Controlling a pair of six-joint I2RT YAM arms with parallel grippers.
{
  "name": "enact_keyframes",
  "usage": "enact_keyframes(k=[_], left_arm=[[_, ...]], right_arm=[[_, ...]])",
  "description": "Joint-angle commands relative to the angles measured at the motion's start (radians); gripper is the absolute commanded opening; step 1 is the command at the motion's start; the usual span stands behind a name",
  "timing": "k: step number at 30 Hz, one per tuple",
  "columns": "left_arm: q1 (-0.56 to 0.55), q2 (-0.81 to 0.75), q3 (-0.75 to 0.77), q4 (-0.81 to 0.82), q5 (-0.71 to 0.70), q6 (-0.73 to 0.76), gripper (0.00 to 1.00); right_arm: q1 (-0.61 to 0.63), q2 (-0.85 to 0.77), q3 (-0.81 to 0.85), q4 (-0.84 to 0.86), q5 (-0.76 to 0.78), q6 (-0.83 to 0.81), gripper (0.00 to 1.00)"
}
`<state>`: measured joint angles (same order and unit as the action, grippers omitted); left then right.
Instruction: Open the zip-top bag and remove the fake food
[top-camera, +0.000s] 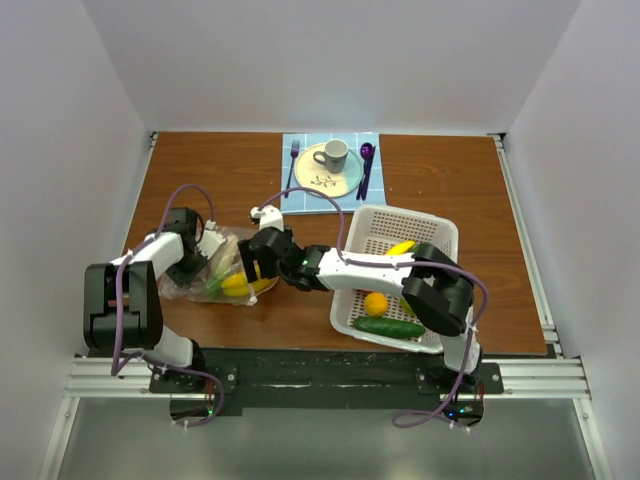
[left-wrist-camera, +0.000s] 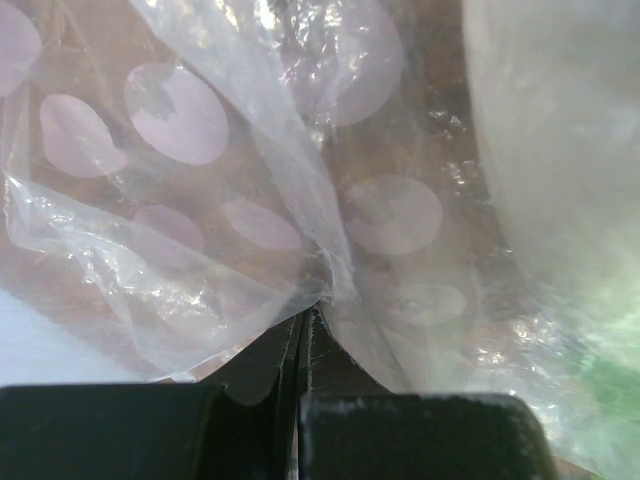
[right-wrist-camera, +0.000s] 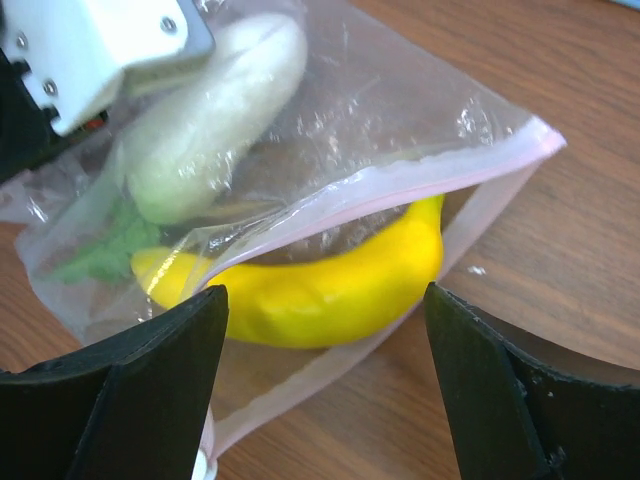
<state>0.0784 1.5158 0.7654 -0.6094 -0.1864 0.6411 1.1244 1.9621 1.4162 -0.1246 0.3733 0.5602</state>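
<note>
Bag (right-wrist-camera: 400, 120) on brown table (top-camera: 220, 165); white walls (top-camera: 330, 60) around.

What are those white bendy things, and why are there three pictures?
They are two robot arms with pinching grippers. One picture looks down from above; the other two come from a camera on each wrist. The left gripper pinches the clear zip-top bag. The right gripper is open at the bag's mouth, facing a yellow toy banana inside. The white basket on the table holds a toy orange and cucumber. A cup on a plate stands farther back.
</note>
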Motion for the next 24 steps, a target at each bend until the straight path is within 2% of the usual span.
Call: enact_keyframes(k=[1,7,10,14,21,24], left_arm=[[0.014,0.006,-0.04,0.011,0.07,0.014,0.0],[0.012,-0.002,-0.048,0.01,0.071,0.02,0.0],[0.014,-0.003,-0.052,0.013,0.071,0.025,0.0],[0.012,0.0,-0.051,0.016,0.07,0.023,0.0],[0.014,0.006,-0.043,0.016,0.067,0.019,0.0],[0.015,0.004,-0.037,0.011,0.067,0.017,0.0]], right_arm=[[-0.008,0.064,0.104,-0.026,0.033,-0.003,0.83],[-0.009,0.155,0.188,-0.156,0.104,-0.013,0.76],[-0.008,0.156,0.199,-0.245,0.171,0.006,0.7],[0.002,0.114,0.164,-0.311,0.223,0.007,0.68],[0.018,0.081,0.106,-0.397,0.194,0.027,0.58],[0.025,0.089,0.101,-0.438,0.176,0.04,0.57]])
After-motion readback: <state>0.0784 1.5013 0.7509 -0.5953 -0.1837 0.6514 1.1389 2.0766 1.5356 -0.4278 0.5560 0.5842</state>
